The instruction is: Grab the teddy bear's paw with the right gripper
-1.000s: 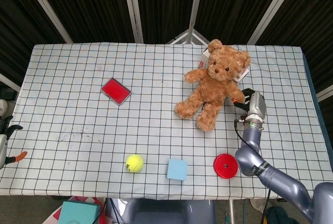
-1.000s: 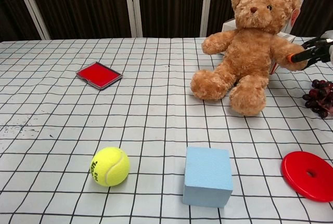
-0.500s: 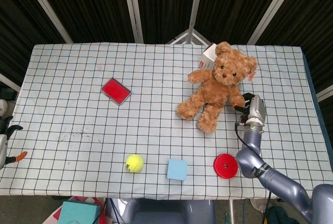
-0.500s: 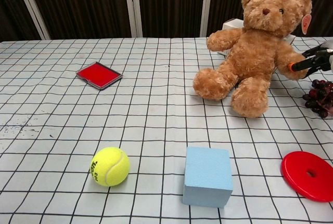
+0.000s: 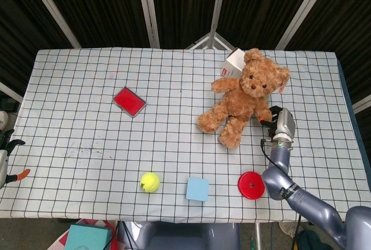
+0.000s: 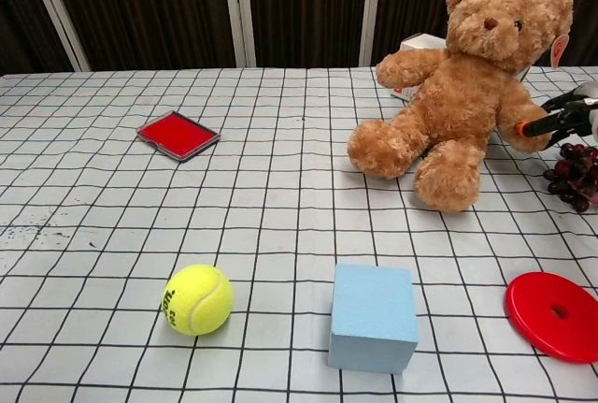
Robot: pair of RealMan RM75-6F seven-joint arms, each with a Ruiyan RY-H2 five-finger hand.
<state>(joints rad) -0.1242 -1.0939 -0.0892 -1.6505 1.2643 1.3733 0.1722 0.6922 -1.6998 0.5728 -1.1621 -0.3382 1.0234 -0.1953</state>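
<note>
One right hand pinching teddy bear paw near table right edge; left hand unclear

A lab-style robot test cell: checked cloth over the worktop, dark corrugated panels with metal struts behind.

A red disc lay on the checked tablecloth near the right hand, toward the front edge, and a dark bunch of grapes sat just below that hand. A light blue block stood further to the hand's left, with a yellow tennis ball beyond it. A flat red tray rested well apart, far left. A white box stood behind, partly hidden.
</note>
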